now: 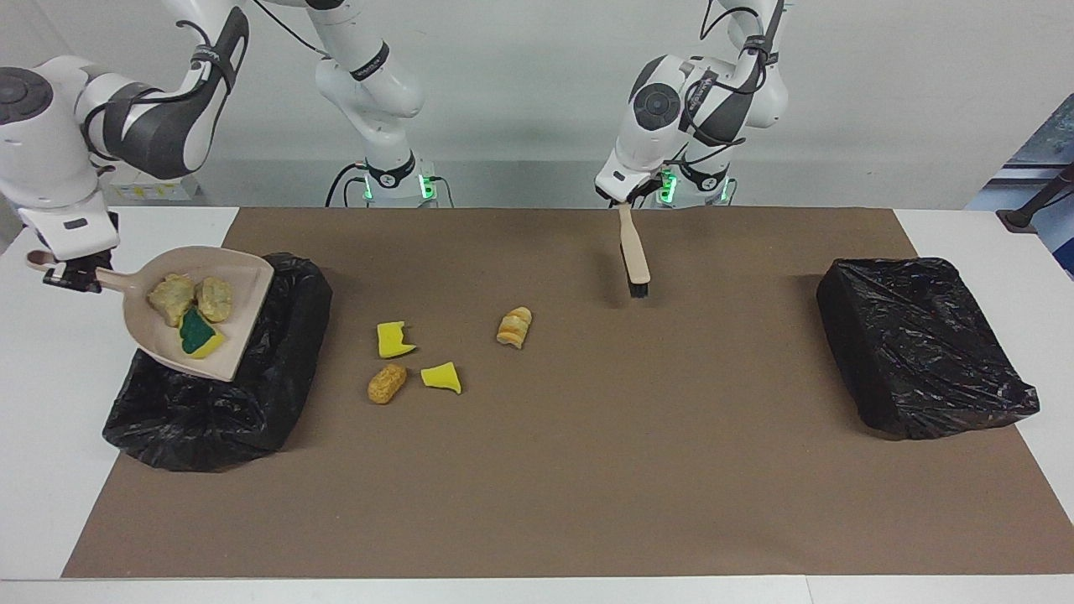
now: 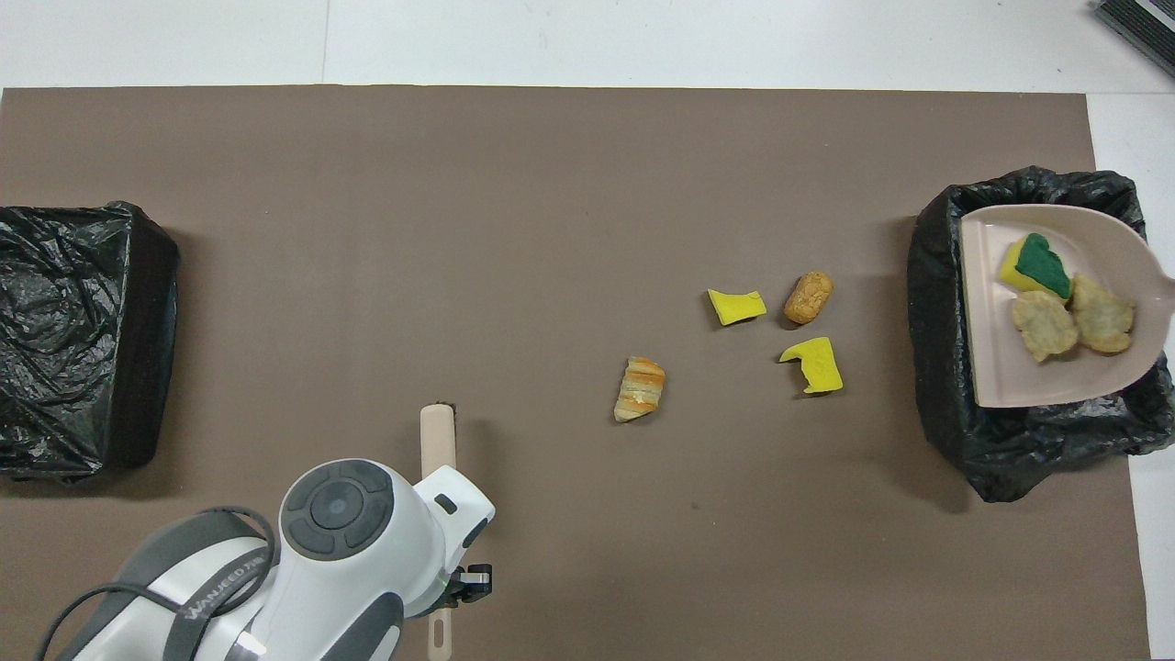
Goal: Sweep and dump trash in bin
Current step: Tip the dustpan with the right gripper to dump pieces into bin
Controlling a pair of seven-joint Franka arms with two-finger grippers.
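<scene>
My right gripper [image 1: 71, 277] is shut on the handle of the beige dustpan [image 1: 252, 323], which hangs tilted over the black bin [image 1: 277, 394] at the right arm's end. In the pan lie two pale chunks [image 1: 172, 298] and a green-backed sponge [image 1: 200, 335]. Trash on the mat: two yellow scraps [image 1: 394, 339] [image 1: 441, 377], an orange-brown lump [image 1: 387, 383] and a bread-like piece [image 1: 514, 326]. My left gripper [image 1: 623, 200] is shut on the brush [image 1: 633, 252], bristles down near the robots. From overhead, the dustpan [image 2: 987, 312] covers much of the bin [image 2: 936, 303].
A second black-bagged bin [image 1: 919, 344] sits at the left arm's end of the brown mat [image 1: 587, 486]. White table borders the mat at both ends.
</scene>
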